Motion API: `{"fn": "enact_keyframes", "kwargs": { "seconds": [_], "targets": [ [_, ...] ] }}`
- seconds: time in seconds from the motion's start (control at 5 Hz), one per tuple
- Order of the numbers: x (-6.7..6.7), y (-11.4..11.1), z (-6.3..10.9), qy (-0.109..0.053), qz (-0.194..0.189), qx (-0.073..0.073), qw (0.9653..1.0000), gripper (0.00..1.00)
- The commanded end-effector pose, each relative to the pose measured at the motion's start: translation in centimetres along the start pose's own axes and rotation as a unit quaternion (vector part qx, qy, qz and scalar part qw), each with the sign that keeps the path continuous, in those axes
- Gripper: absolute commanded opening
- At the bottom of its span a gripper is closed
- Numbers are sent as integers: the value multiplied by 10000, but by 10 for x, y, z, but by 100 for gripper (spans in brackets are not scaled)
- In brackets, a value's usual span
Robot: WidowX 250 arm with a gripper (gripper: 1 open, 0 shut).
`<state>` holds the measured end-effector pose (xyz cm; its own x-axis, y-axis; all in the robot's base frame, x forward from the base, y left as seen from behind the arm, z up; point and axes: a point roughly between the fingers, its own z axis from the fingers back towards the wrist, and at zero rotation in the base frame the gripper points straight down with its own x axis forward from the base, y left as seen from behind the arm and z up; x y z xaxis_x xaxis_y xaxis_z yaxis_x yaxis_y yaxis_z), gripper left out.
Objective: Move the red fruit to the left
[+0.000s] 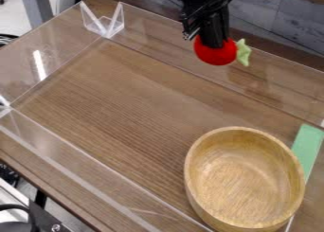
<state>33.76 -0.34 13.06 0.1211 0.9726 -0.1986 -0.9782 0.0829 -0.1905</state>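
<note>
Tool [211, 43] clenched on round red fruit [214, 51], green leaf pointing right, above wooden table [114, 103]

The gripper [214, 39] hangs near the far edge of the wooden worktop [120, 103], jaws clamped on the red fruit [215, 51]. A wooden bowl [244, 179] sits well apart, at the near right corner.

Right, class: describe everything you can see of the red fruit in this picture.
The red fruit is small, round and matte, like a plush toy, with a green leafy bit sticking out on its right side. The black gripper is shut on its top, holding it near the far edge of the wooden table, seemingly just above the surface. It is well away from the wooden bowl.
</note>
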Motion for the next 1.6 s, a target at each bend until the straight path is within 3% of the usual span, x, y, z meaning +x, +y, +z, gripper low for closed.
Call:
{"fn": "enact_keyframes", "kwargs": {
  "seconds": [0.0, 0.2, 0.8, 1.4],
  "targets": [
    [-6, -9, 8, -106, 72, -371, 9992, 0],
    [-6, -12, -6, -169, 187, -411, 9988, 0],
    [8, -14, 1, -213, 182, -491, 9984, 0],
    [9, -30, -20, -225, 40, -522, 9984, 0]
  ]
}}
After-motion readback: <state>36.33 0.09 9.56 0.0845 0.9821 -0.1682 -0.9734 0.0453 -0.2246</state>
